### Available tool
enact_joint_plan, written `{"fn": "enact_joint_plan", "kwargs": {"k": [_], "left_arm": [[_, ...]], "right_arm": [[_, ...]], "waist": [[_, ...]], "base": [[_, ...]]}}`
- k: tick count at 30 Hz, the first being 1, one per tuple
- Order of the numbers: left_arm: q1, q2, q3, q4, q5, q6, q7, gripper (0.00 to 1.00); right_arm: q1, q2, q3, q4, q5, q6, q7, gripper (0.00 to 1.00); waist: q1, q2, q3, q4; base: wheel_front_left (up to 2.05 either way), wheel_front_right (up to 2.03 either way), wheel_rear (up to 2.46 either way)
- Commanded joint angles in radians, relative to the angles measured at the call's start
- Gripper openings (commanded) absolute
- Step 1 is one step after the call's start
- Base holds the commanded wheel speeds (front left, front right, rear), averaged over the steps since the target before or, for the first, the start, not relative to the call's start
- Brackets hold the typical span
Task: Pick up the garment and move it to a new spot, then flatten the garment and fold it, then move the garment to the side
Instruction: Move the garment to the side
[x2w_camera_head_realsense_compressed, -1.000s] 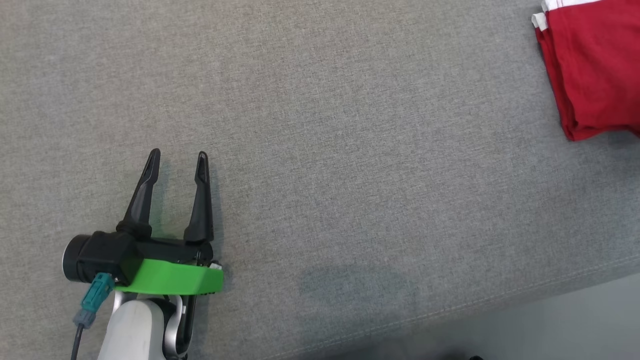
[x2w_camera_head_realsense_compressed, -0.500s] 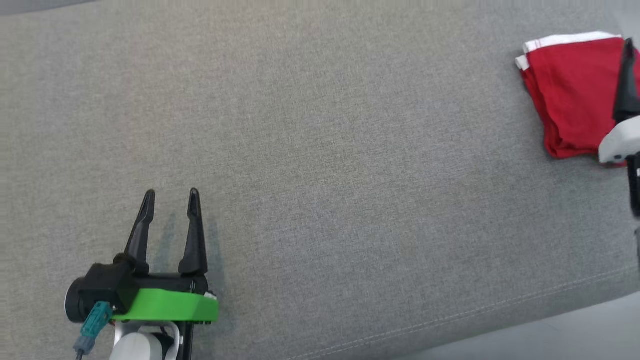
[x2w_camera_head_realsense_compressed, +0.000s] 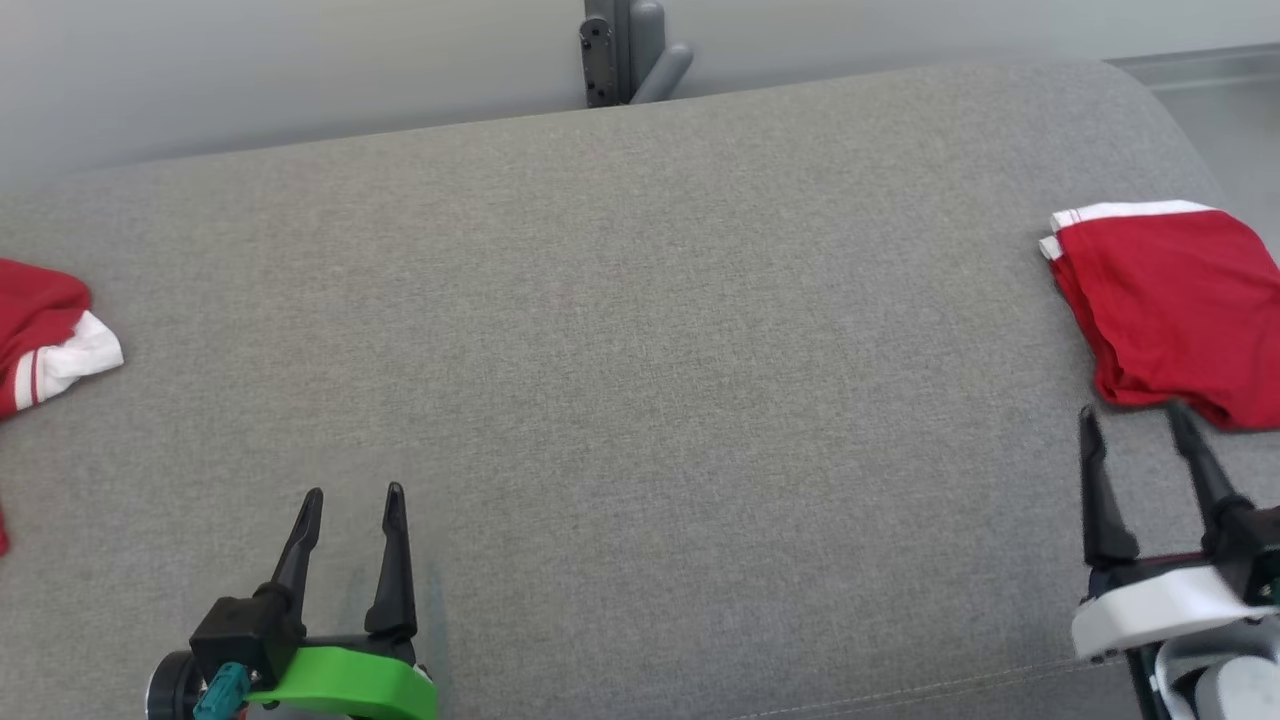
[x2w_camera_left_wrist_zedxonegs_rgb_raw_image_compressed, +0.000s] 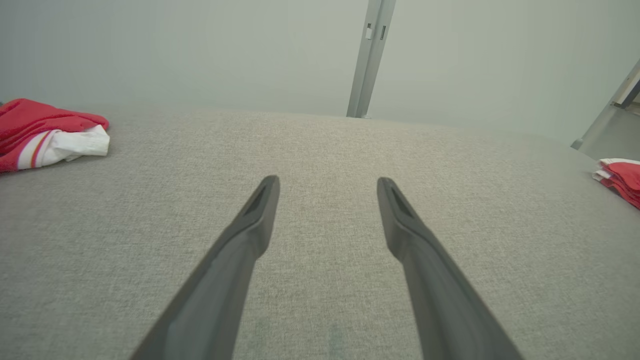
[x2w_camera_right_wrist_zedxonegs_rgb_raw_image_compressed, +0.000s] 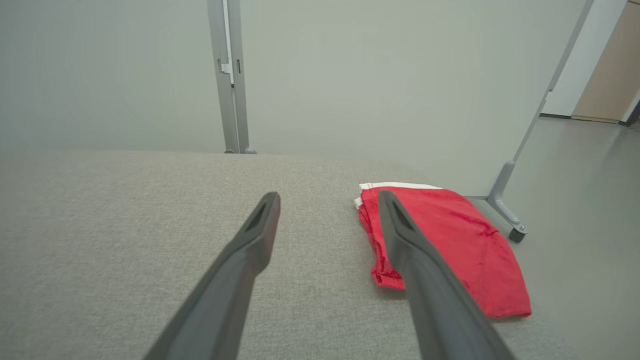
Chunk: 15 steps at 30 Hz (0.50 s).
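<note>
Nearby, folded garment (x2w_camera_head_realsense_compressed: 1170, 300), crumpled cloth (x2w_camera_head_realsense_compressed: 40, 330), grey post (x2w_camera_head_realsense_compressed: 620, 50)

surface (x2w_camera_head_realsense_compressed: 640, 380): matt grey woven cloth | garment (x2w_camera_head_realsense_compressed: 1180, 310): soft red cloth

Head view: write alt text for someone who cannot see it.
A folded red garment lies near the right end of a grey surface, just ahead of the open right end effector. The open left end effector sits lower left; a crumpled red-and-white garment lies far left.
</note>
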Motion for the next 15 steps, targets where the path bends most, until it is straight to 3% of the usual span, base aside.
{"fn": "enact_joint_plan", "kwargs": {"k": [1,7,15], "left_arm": [[0.009,0.004,0.005,0.008,0.007,-0.004,-0.001,1.00],[0.016,0.004,0.034,0.067,0.034,-0.013,-0.001,1.00],[-0.003,0.003,0.048,0.067,0.030,-0.023,-0.001,1.00]], "right_arm": [[0.019,0.002,0.009,0.006,-0.012,-0.001,-0.008,1.00],[0.113,0.058,0.055,0.020,-0.047,-0.001,-0.008,1.00],[0.096,0.117,0.069,0.023,-0.072,-0.001,-0.008,1.00]], "waist": [[0.0000,-0.0001,-0.056,0.057],[0.0000,-0.0001,-0.094,0.095],[0.0000,-0.0001,-0.087,0.140]], "base": [[0.00,0.00,0.00],[0.00,0.00,0.00],[0.00,0.00,0.00]]}}
